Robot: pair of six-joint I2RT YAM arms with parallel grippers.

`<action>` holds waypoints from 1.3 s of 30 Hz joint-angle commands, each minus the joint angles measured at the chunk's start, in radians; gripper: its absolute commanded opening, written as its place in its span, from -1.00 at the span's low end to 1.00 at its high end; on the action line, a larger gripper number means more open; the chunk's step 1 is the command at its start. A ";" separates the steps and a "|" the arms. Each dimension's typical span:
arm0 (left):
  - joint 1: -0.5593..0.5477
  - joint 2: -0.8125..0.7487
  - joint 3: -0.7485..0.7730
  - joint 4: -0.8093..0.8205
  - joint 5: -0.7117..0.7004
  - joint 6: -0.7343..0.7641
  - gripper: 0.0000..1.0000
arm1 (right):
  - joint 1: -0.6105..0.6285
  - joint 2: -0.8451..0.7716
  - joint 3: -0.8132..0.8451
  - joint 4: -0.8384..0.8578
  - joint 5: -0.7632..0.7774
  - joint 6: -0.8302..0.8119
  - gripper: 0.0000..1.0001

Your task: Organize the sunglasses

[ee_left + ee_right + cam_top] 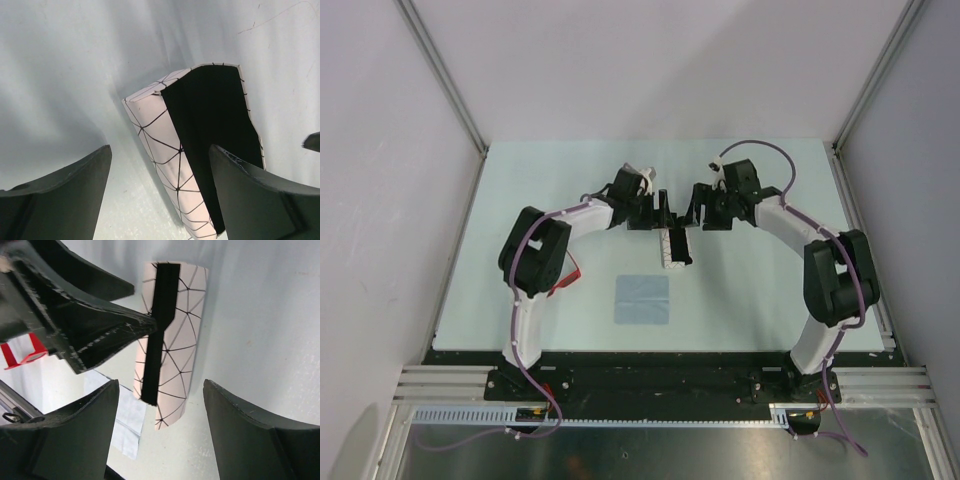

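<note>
The sunglasses (566,277) lie on the table (750,290) by the left arm's elbow (535,255), well apart from the white patterned case (675,248), where the left gripper (160,152) and right gripper (160,385) hang wide and empty; one should probably steady the case while the other lifts them by the frame.

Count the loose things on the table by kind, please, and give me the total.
red sunglasses, partly hidden under the left arm: 1
white patterned case: 1
light-blue cloth: 1
Total: 3
</note>
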 commanded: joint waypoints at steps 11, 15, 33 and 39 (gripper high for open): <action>0.007 -0.094 0.004 -0.032 -0.011 0.023 0.71 | 0.066 -0.102 0.056 -0.011 0.028 0.006 0.14; 0.006 -0.095 -0.002 -0.030 0.000 0.018 0.66 | 0.125 -0.087 0.057 -0.017 0.052 0.009 -0.23; 0.003 -0.022 -0.054 -0.030 0.072 0.009 0.43 | 0.116 0.067 0.054 -0.059 0.158 0.056 -0.60; 0.001 0.006 -0.066 -0.030 0.067 0.016 0.24 | 0.106 0.061 0.056 -0.074 0.189 0.062 -0.62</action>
